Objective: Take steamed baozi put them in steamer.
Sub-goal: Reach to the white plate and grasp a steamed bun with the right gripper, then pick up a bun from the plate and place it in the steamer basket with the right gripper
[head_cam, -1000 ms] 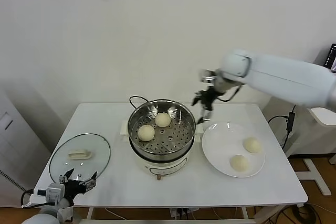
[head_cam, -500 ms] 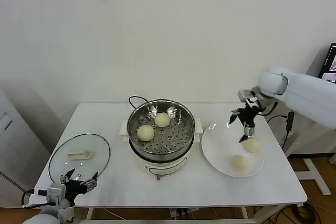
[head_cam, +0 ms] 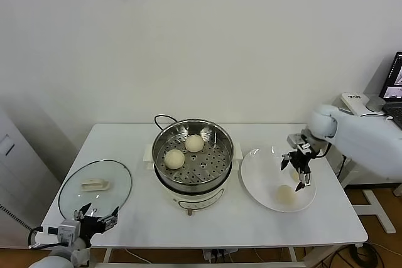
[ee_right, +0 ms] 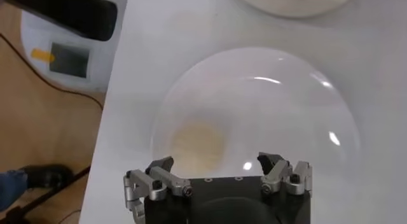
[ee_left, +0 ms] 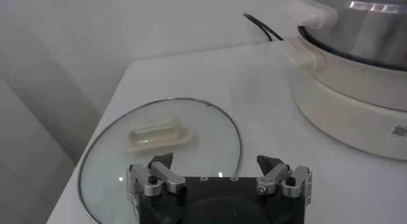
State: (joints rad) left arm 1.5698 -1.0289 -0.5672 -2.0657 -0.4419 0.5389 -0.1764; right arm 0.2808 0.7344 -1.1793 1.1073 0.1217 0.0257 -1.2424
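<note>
Left gripper (head_cam: 95, 223): parked at the near left table corner, just before the round glass lid with a white handle (head_cam: 95, 186); fingers spread apart, holding nothing.

Right gripper (head_cam: 299, 169): a second ago beside the rim of the round shiny stainless-steel steamer on a white electric base (head_cam: 193, 162), now lowered over the flat white round plate (head_cam: 257, 177); fingers apart and empty, straddling the spot where the farther bun sat (that bun now mostly hidden behind them).

Cream-white round baozi on the plate (head_cam: 286, 194): unmoved, near the plate's front edge, just below the gripper; pale blur in the right wrist view (ee_right: 198, 141) too soft to name as either bun.

Baozi in the steamer: two on the perforated tray, one nearer (head_cam: 174, 158) and one farther (head_cam: 194, 143), apart from each other.

Meaning for the task: half done by the look of it, third pick apparently under way, closing not yet made.

Edges: plate rim close to the table's right and front edges; steamer wall rising just left of the plate, to be cleared on any carry.

Open room: right half of the tray bare (space enough for two more); bare white tabletop (head_cam: 125, 139) behind lid and plate.
</note>
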